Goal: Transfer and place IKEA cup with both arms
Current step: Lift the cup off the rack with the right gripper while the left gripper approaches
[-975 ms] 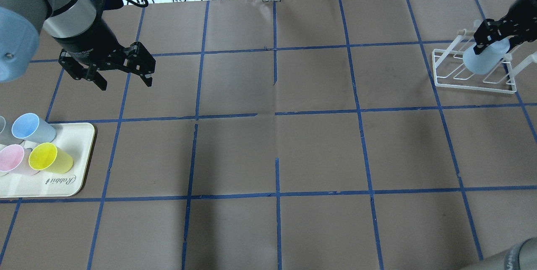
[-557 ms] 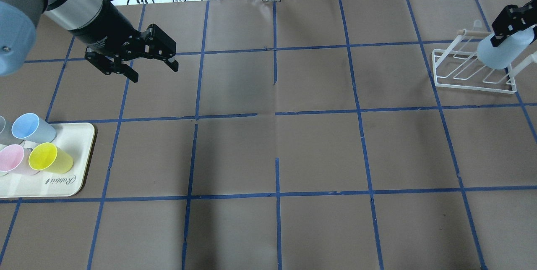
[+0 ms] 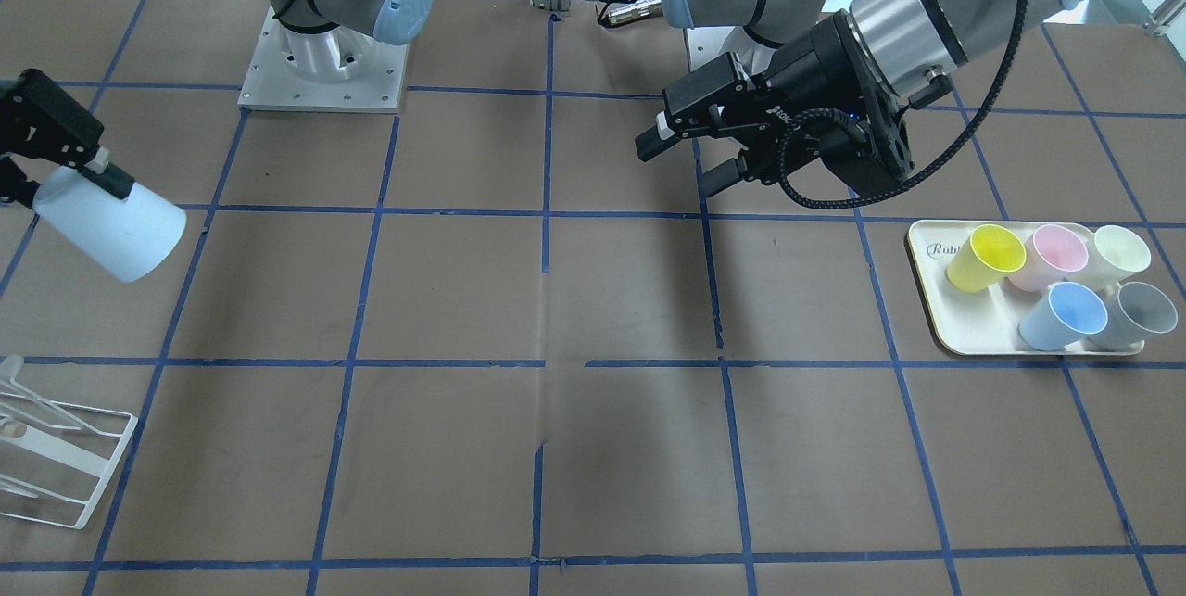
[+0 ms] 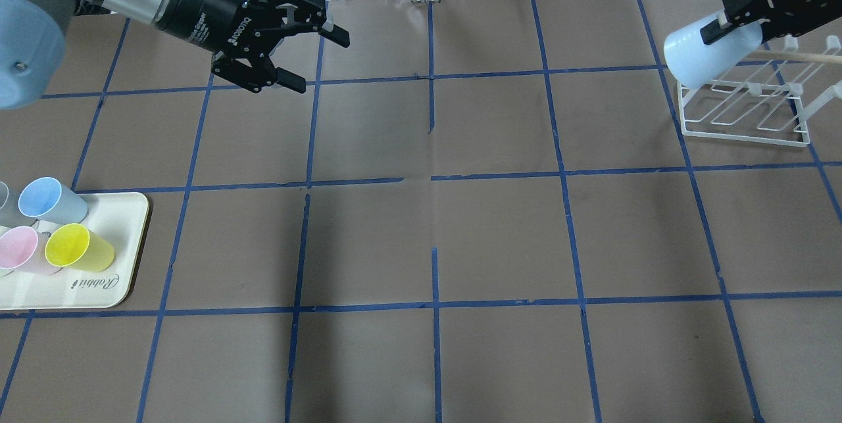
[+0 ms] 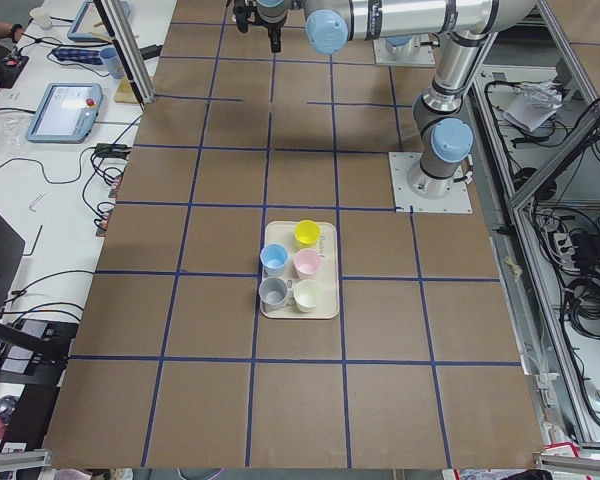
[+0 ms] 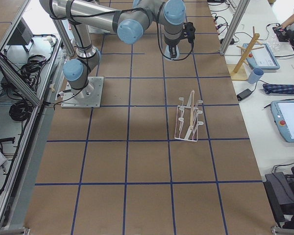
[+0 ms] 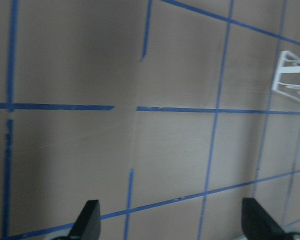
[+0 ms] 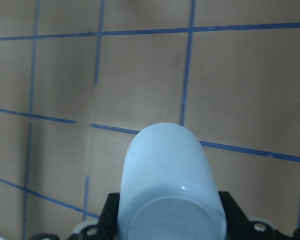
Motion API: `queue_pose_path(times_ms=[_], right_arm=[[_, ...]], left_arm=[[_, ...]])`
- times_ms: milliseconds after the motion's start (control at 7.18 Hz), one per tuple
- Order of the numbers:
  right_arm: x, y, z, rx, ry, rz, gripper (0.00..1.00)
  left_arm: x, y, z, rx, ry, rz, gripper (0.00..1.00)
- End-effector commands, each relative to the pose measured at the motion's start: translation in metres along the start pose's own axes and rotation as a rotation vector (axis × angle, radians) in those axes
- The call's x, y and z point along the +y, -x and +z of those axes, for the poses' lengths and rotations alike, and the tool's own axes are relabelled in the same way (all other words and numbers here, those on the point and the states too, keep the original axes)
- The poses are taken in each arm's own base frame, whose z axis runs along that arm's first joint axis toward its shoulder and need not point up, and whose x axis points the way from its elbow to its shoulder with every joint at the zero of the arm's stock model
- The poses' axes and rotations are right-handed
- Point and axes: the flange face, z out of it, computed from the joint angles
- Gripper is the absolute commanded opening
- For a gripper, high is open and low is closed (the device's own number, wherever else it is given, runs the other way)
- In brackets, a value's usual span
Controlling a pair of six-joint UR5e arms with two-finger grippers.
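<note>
My right gripper (image 4: 717,33) is shut on the IKEA cup (image 4: 691,51), a pale icy-blue tumbler. It holds the cup tilted on its side in the air, above the left end of the white wire rack (image 4: 743,110). The cup also shows in the front view (image 3: 116,230) and fills the right wrist view (image 8: 167,175) between the black fingers (image 8: 109,215). My left gripper (image 4: 318,62) is open and empty, raised over the far left of the table. It also shows in the front view (image 3: 681,165), and its fingertips (image 7: 89,220) show in the left wrist view.
A cream tray (image 4: 105,285) at the left edge holds a deeper blue cup (image 4: 49,199), a yellow cup (image 4: 75,245), a pink cup (image 4: 20,248) and a grey cup (image 3: 1144,313). The rack also shows in the front view (image 3: 56,462). Brown paper with blue tape lines covers the table.
My right gripper has carried the cup up and left, away from the rack, and tipped it sideways. My left gripper has moved right and toward the far edge, still open.
</note>
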Motion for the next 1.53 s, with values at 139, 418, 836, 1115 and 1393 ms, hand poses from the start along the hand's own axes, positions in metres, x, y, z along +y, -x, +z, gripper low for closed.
queue_pose_path(times_ms=[139,418,836,1115,1393], right_arm=[[0.000,0.041,0.032,-0.423,-0.032,0.024,0.49],[-0.006,0.099,0.070,-0.566,-0.011,-0.021,0.48],[-0.005,0.165,0.095,-0.683,-0.016,-0.093,0.47],[0.001,0.193,0.093,-0.729,-0.038,-0.118,0.47],[0.004,0.194,0.091,-0.727,-0.043,-0.124,0.47]], left_arm=[[-0.014,-0.020,0.011,0.406,0.065,-0.151,1.00],[-0.015,-0.015,0.026,0.614,0.124,-0.202,1.00],[-0.025,-0.019,0.039,0.763,0.149,-0.168,1.00],[-0.016,-0.030,0.074,0.750,0.210,-0.147,0.99],[-0.016,-0.030,0.079,0.747,0.221,-0.161,0.99]])
